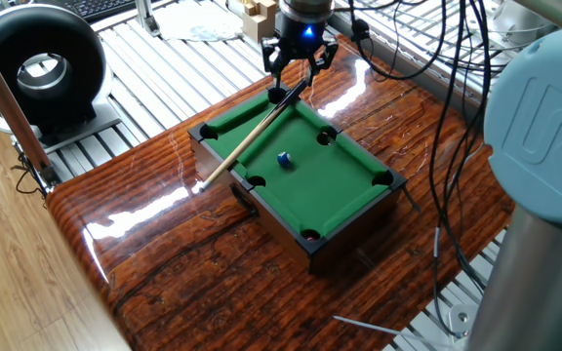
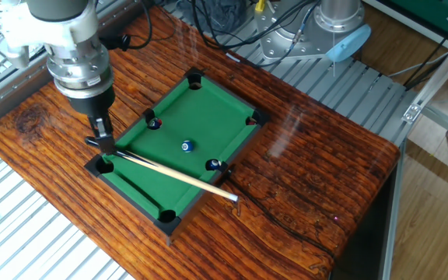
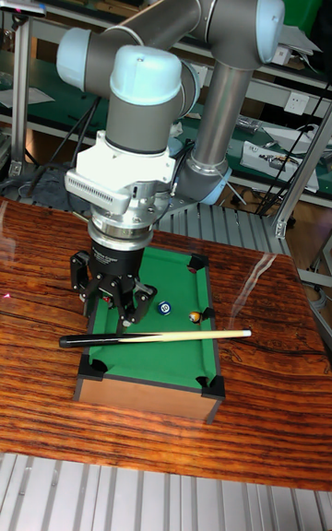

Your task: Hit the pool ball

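Item: pool ball (image 1: 284,158). Tiny, blue with a small white spot, resting on the green felt of the mini pool table (image 1: 354,210) near the middle of the playing surface, well apart from every rail. In the other fixed view it sits between the two side pockets. I judge it hard, smooth and very light: it will roll at the least touch and is not to be grasped at all, only struck.

Item: cue (image 1: 252,135). A thin pale wooden stick with a dark butt, lying slantwise across one end of the table, its shaft resting on the rails and its pale tip end hanging out beyond the side rail. I judge it stiff, light and slick along the shaft, inclined to swivel or slide if pinched off-centre. Best hold: the dark butt end (image 2: 93,142) near the corner pocket, where it lies closest to me.

Item: my gripper (image 1: 299,66). Fingers spread apart, holding nothing, hanging directly over the dark butt end at the table's corner. In the tall fixed view both fingers (image 3: 126,304) appear on the far side of the cue; whether they touch it I cannot tell.

Item: second ball (image 3: 195,316). Orange-toned, near a side pocket.
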